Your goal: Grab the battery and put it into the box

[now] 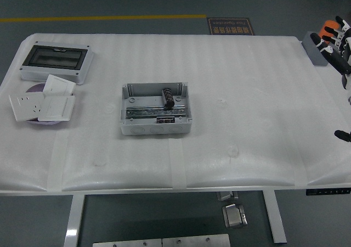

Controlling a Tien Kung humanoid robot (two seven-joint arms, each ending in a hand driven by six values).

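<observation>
With the small black cylindrical battery (168,97) seen lying inside the open grey plastic box (156,109) and the right hand (337,35) empty with fingers spread at the surface's far right edge, little risk is judged beyond the battery rolling if the box were knocked.

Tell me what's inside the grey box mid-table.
The black battery lies inside the grey box, above a metal rail and terminal block. The floor beneath them is hidden.

Right hand (335,38): black fingers with white segments, an orange patch behind them
</observation>
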